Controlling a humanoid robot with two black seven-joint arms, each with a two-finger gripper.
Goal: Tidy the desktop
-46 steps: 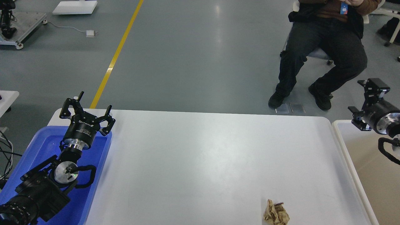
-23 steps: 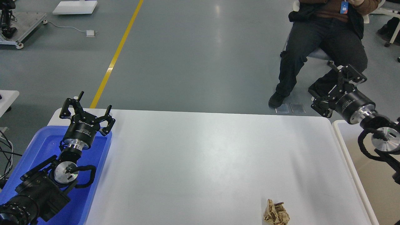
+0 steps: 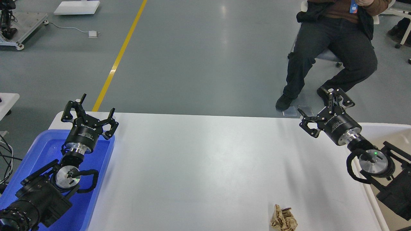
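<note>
The white desktop (image 3: 205,160) fills the middle of the head view. A crumpled brown paper ball (image 3: 283,219) lies on it near the front edge, right of centre. My left gripper (image 3: 87,110) is open and empty, held above the far end of the blue tray (image 3: 41,150) at the left. My right gripper (image 3: 324,110) is open and empty, above the desktop's far right corner, well beyond the paper ball.
An off-white bin with beige inside (image 3: 388,138) stands at the right, partly behind my right arm. A seated person's legs (image 3: 330,57) are beyond the table's far right. A yellow floor line (image 3: 118,57) runs off at the back left.
My right arm has swung in from the right, over the bin, and its gripper now hangs over the desktop's far right corner. The left arm and the paper ball have not moved.
</note>
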